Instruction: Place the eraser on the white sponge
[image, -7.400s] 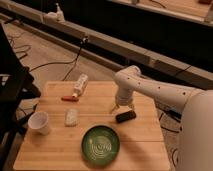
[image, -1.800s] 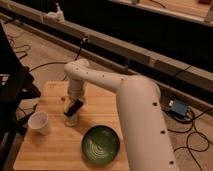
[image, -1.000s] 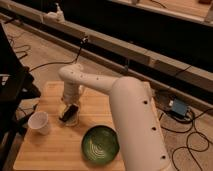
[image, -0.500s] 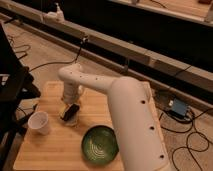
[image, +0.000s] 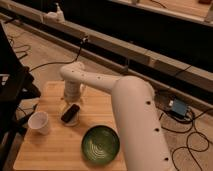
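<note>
The black eraser (image: 70, 113) lies tilted on top of the white sponge (image: 73, 121), on the left part of the wooden table (image: 55, 155). Only the sponge's pale edges show around the eraser. My gripper (image: 71, 103) hangs straight down from the white arm (image: 100, 82), right over the eraser's far end and close to it. I cannot tell whether it touches the eraser.
A white paper cup (image: 39, 122) stands left of the sponge. A green ribbed plate (image: 100, 145) lies to the front right of it. My arm's big white link (image: 140, 130) covers the table's right side. Black cables run over the floor around.
The eraser was carried from the table's right side to the sponge on the left. Over the last second the gripper and eraser have hardly moved.
</note>
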